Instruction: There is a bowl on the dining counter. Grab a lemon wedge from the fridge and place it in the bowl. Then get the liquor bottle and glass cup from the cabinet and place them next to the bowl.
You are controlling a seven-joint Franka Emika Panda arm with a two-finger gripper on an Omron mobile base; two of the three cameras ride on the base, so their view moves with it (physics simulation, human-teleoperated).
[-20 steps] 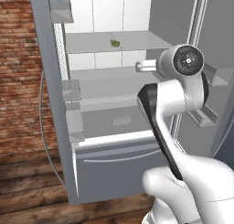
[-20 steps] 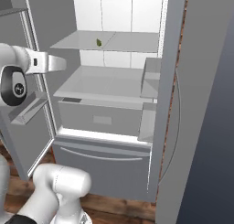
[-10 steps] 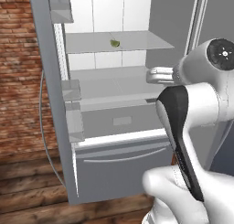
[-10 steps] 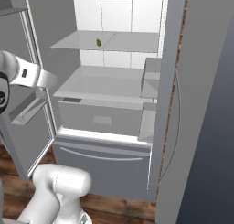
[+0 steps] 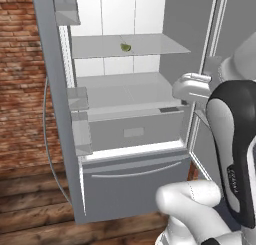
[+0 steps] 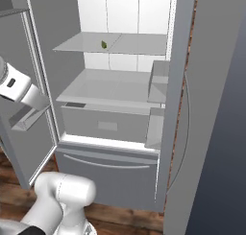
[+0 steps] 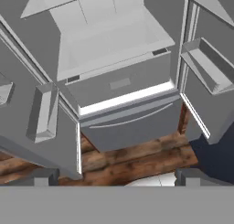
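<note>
The fridge (image 5: pixel 130 184) stands with both doors swung open, and its bottom drawer (image 6: pixel 105 167) is closed. The lemon wedge (image 5: pixel 125 47), a tiny yellow-green piece, lies on the upper glass shelf; in the right base view the lemon wedge (image 6: pixel 104 45) sits near that shelf's middle. My gripper (image 7: pixel 116 176) is open with nothing between its fingertips (image 7: pixel 45 175). It hovers in front of the fridge (image 7: pixel 128 122), well below and to the right of the wedge, by the right door. The bowl, dining counter, liquor bottle, glass cup and cabinet are out of view.
Door bins (image 5: pixel 80 134) jut from the open left door, and more bins (image 7: pixel 205 72) from the right door. A brick wall (image 5: pixel 22 89) flanks the fridge's left. An inner drawer (image 6: pixel 108 123) sits under the middle shelf. Wooden floor (image 7: pixel 137 159) lies below.
My hand has drawn back from the shelves, moving right and slightly down toward the right door. The gripper has stayed open, and the wedge and fridge have not moved.
</note>
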